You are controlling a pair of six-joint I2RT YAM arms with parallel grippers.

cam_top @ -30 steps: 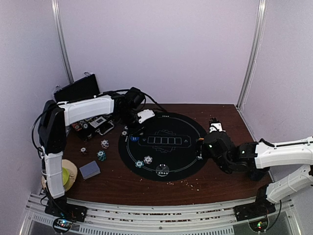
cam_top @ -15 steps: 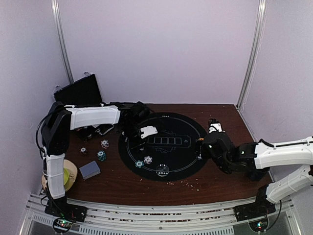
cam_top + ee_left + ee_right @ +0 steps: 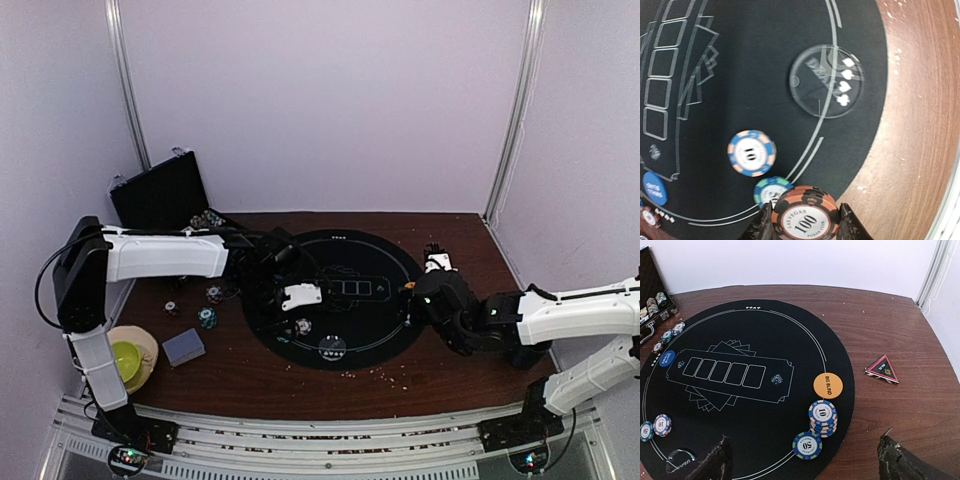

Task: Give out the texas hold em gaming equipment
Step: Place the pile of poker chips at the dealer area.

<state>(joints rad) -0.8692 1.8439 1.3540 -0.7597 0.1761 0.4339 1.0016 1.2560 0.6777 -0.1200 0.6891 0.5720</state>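
Observation:
In the left wrist view my left gripper [image 3: 805,222] is shut on an orange-and-black "100" poker chip [image 3: 805,212], held flat just above the near edge of the black round mat [image 3: 750,60]. Under it lie a blue "10" chip [image 3: 751,153] and a green-edged chip [image 3: 769,188], which is partly covered. From above, the left gripper [image 3: 291,303] hangs over the mat's near left part. My right gripper [image 3: 805,462] is open and empty, above a stack of blue "10" chips [image 3: 823,416], a "50" chip [image 3: 807,445] and an orange "BIG BLIND" button [image 3: 828,385].
A clear round dealer disc [image 3: 826,80] and a blue "SMALL BLIND" button [image 3: 666,358] lie on the mat. A grey-blue card deck [image 3: 183,347], loose chips [image 3: 207,318], a green bowl [image 3: 125,358] and the black case [image 3: 160,192] are at the left. A triangular tag [image 3: 883,369] lies on the wood.
The left arm has swung from beside the case toward the near side of the mat, carrying the chip. The right arm has stayed put.

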